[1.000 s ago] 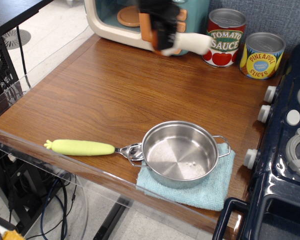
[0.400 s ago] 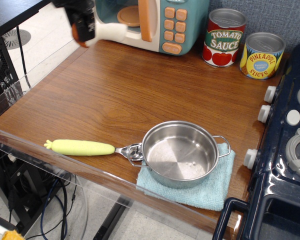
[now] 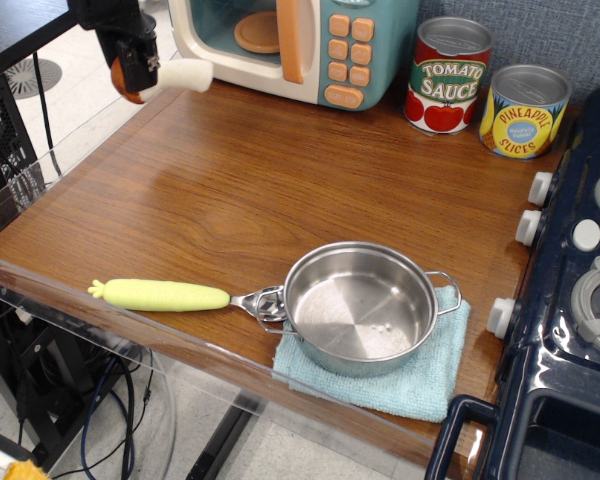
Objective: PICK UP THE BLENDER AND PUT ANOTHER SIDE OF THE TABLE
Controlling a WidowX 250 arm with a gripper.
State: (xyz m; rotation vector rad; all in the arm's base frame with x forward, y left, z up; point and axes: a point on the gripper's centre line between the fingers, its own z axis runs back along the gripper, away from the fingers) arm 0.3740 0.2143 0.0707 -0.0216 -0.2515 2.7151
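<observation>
The blender (image 3: 176,75) is a small mushroom-shaped toy with a white stem and a brown-orange cap. It hangs sideways in the air, its stem pointing right. My gripper (image 3: 128,62), black, is at the top left and is shut on the blender's cap end. It holds the toy above the far left edge of the brown wood-grain table (image 3: 230,190), just left of the toy microwave. Most of the cap is hidden by the fingers.
A cream-and-teal toy microwave (image 3: 300,40) stands at the back, with a tomato sauce can (image 3: 450,75) and a pineapple can (image 3: 525,110) to its right. A steel pot (image 3: 360,305) sits on a blue cloth (image 3: 420,375), a yellow-handled utensil (image 3: 165,294) beside it. A dark blue stove (image 3: 570,300) fills the right.
My gripper has carried the blender from in front of the microwave to the left, past the microwave, to the table's far left edge, and slightly lower in the last step.
</observation>
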